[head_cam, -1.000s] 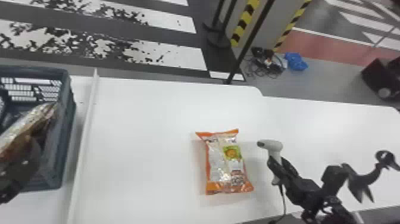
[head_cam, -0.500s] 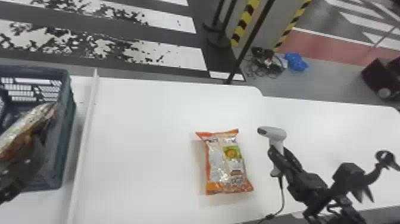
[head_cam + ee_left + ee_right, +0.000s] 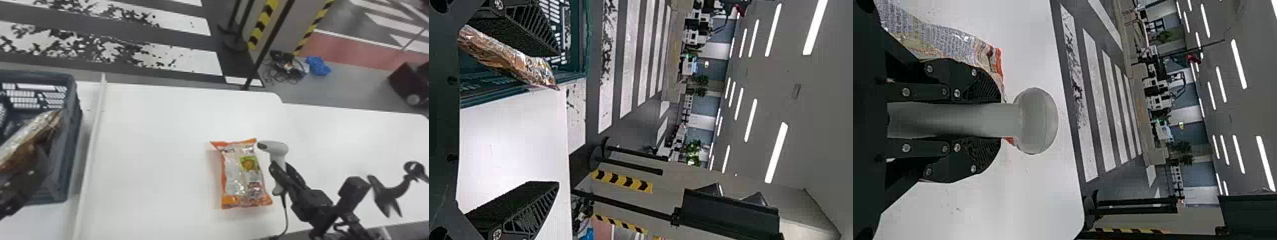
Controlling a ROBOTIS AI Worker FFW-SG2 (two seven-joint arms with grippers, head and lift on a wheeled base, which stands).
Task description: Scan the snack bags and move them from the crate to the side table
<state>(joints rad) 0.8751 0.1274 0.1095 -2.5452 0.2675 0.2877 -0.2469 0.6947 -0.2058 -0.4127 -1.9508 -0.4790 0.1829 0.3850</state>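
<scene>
2 snack items to track: 1 orange-edged snack bag (image 3: 242,178) lies flat on the white surface (image 3: 153,178), mid-scene, and 1 more bag (image 3: 30,137) leans in the crate (image 3: 74,127) at left. Right gripper (image 3: 998,120) has its jaws closed around the handle of the scanner (image 3: 278,148), leaving the head free beyond them, pointing left just beside the bag's far right corner. Reads as the scanning step: the bag likely sits in the open so the scanner gets a straight look at it. Can't make out a barcode on the upper side. Left gripper (image 3: 558,119) is at the crate, jaws wide apart and gripping nothing, 1 of them right by the crate bag, probably so that bag can be picked next. Cable (image 3: 285,210) hangs from the handle; it could snag or drag. Next, the scanner head probably needs aiming at the code; shiny film may glare, and a low pass could nudge the bag. Neither bag looks delivered yet.
</scene>
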